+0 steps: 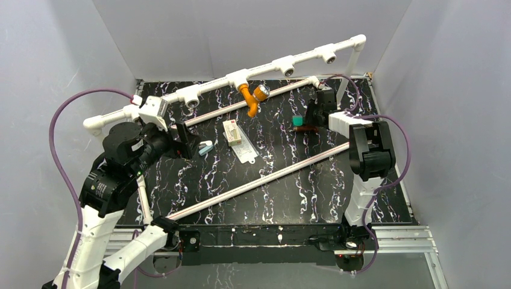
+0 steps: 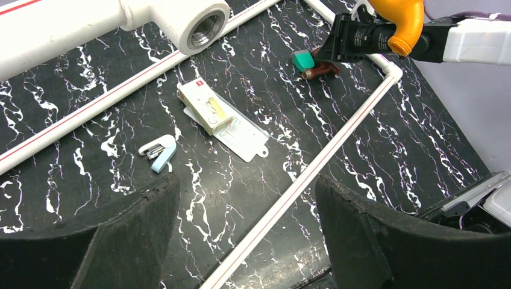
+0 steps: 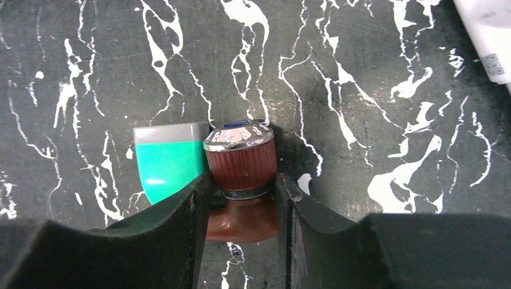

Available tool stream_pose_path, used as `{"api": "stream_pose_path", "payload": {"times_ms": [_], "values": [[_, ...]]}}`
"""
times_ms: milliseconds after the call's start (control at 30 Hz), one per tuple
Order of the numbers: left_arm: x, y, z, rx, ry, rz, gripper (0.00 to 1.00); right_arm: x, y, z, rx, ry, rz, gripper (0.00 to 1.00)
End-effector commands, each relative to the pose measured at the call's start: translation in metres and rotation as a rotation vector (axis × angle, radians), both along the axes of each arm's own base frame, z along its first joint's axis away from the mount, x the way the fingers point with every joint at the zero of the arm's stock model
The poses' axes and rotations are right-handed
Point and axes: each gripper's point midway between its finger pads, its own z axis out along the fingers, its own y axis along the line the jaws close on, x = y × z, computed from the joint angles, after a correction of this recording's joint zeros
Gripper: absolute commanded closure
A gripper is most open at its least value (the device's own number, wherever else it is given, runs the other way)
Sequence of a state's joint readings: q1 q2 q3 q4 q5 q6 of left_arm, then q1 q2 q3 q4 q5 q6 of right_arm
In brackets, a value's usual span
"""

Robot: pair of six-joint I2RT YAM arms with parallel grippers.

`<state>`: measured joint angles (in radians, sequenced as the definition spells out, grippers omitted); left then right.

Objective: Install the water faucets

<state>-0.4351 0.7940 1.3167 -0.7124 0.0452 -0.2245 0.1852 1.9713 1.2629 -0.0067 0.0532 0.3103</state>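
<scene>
Black tabletop (image 1: 289, 192) with white marbling, pale grey walls on three sides. One white pipe manifold (image 1: 304, 58) runs along the far side; at least four tee sockets counted on it. Two thin white pipes (image 1: 259, 179) lie diagonally across the table. Faucets: two. Orange-yellow faucet (image 1: 252, 101), one silvery round knob, hangs from a middle socket with its spout pointing down. Dark reddish-brown faucet (image 3: 241, 164) lies on the table at far right, chrome-rimmed cap facing toward the wrist camera, touching one small green flat piece (image 3: 170, 168) on its left. Right gripper (image 3: 242, 189) is low at the table, its two fingers closing in on the brown faucet's body, one pad at each side just below the cap. Left gripper (image 2: 241, 201) hovers over the near-left area, fingers spread wide, nothing between them. Loose items mid-table: one small white box on a card (image 2: 208, 109) and one small blue-and-white piece (image 2: 159, 153), apart from each other.
</scene>
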Motion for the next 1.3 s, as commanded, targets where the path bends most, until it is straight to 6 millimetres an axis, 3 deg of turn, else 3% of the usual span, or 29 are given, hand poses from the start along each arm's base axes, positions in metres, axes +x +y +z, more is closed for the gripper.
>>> {"api": "stream_pose_path", "payload": {"times_ms": [0, 200, 333, 533, 667, 800, 933, 1267], "values": [[-0.005, -0.001, -0.003, 0.008, 0.002, -0.024, 0.2, 0.005, -0.009, -0.002, -0.083, -0.019, -0.027, 0.52], [-0.007, -0.001, -0.001, 0.006, -0.002, -0.024, 0.2, -0.009, -0.01, -0.016, -0.139, 0.034, -0.018, 0.59], [-0.008, -0.001, -0.001, 0.002, -0.002, -0.028, 0.2, -0.017, -0.007, -0.025, -0.188, 0.057, -0.003, 0.49], [-0.01, -0.002, -0.001, -0.005, 0.005, -0.035, 0.2, -0.023, -0.008, -0.034, -0.229, 0.083, -0.002, 0.47], [-0.011, -0.002, -0.001, -0.009, 0.008, -0.035, 0.2, -0.026, -0.006, -0.03, -0.213, 0.076, -0.003, 0.6], [-0.012, -0.002, -0.003, -0.015, 0.015, -0.034, 0.2, -0.032, -0.003, -0.023, -0.185, 0.069, -0.003, 0.84], [-0.014, -0.003, -0.004, -0.028, 0.019, -0.035, 0.2, -0.04, 0.001, -0.013, -0.151, 0.057, -0.006, 0.99], [-0.02, -0.008, -0.005, -0.099, 0.052, -0.034, 0.2, -0.07, 0.024, 0.033, -0.067, -0.03, 0.024, 0.99]]}}
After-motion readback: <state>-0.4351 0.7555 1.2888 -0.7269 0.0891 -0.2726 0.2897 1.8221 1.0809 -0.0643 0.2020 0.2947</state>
